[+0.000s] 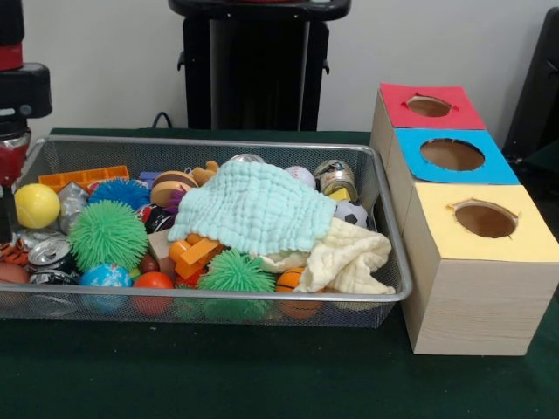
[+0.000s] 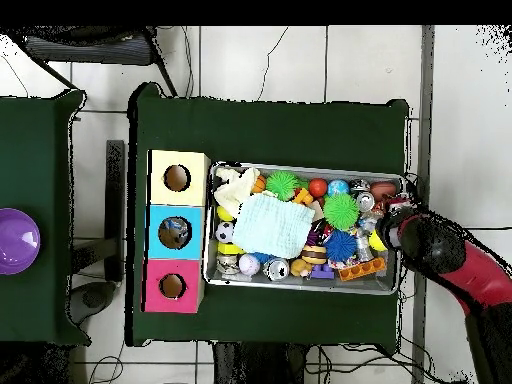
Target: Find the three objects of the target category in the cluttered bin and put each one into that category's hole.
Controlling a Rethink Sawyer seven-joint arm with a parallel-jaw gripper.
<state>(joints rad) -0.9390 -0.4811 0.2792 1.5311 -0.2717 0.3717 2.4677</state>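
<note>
Right, the bin [image 1: 384, 188] of silver wire mesh sits on the green bench [image 1: 262, 375], packed to the rim. Draped over the middle of the heap is a pale mint cloth [image 1: 253, 205], and a cream cloth [image 1: 349, 257] spills out from under it toward the bin's near corner by the boxes. Poking out below them are an orange block [image 1: 194, 253], a spiky green ball [image 1: 234, 272] and a small basketball [image 1: 291, 281]. On the other side lie a bigger spiky green ball [image 1: 108, 234], a spiky blue ball [image 1: 120, 192], a yellow ball [image 1: 37, 205], a globe ball [image 1: 105, 277] and a crushed can [image 1: 51, 253]. A small football [image 1: 351, 213] shows just beside the mint cloth, with a jar [image 1: 336, 177] behind it.

Beside the bin stand three wooden boxes in a row, each with a round hole on top: the red-topped box [image 1: 428, 109] farthest back, the blue-topped box [image 1: 454, 157] in the middle, the yellow-topped box [image 1: 485, 223] nearest.

The arm [image 2: 450, 255] reaches over the bin's end away from the boxes, and the gripper [image 1: 10, 161] hangs there at the picture's edge; I cannot tell how the jaws stand.
</note>
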